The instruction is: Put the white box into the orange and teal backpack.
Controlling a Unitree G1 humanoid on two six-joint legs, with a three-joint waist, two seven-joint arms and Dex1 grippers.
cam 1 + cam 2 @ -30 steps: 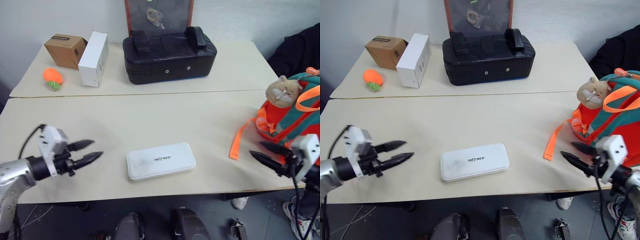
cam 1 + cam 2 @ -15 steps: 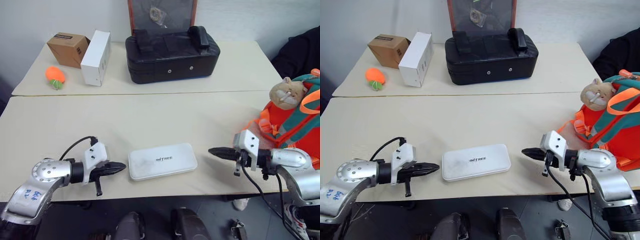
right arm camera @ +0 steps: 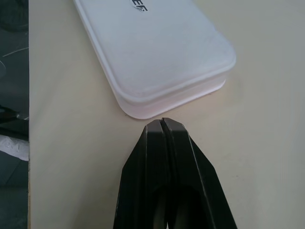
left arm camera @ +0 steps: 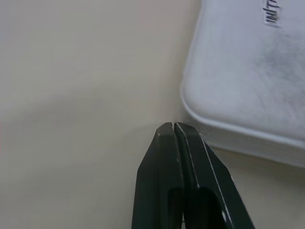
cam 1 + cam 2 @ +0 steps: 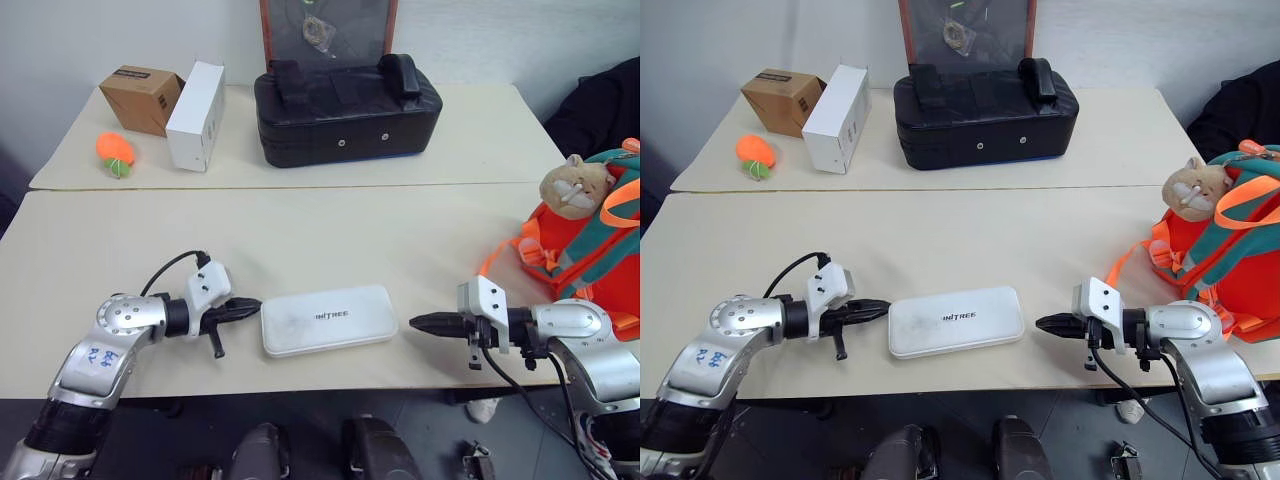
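Now bracketing the white box [image 5: 327, 318] before any lift.
Box lies flat mid-counter [image 5: 300, 225]; my left hand [image 5: 250, 305] at its 9 o'clock, right hand [image 5: 420, 322] near 3 o'clock, both pinched closed, empty. Next I squeeze inward, then carry toward the backpack [image 5: 585, 240].

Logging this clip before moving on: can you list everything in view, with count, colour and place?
white box: 1, white with dark lettering, flat on the near table, between the two pincers.
orange and teal backpack: 1, orange with teal trim, right end of the near table.
plush animal toy: 1, tan, on the backpack.
black case: 1, black, on the far table, centre.
white carton: 1, white, far table, left of the case.
cardboard box: 1, brown, left of the carton.
orange toy: 1, orange with green, far table's left edge.
framed panel: 1, reddish frame, behind the case.
tables: 2, beige, pushed together.
left pincer: 1, black, shut, at the box's left end.
right pincer: 1, black, shut, just off the box's right end.
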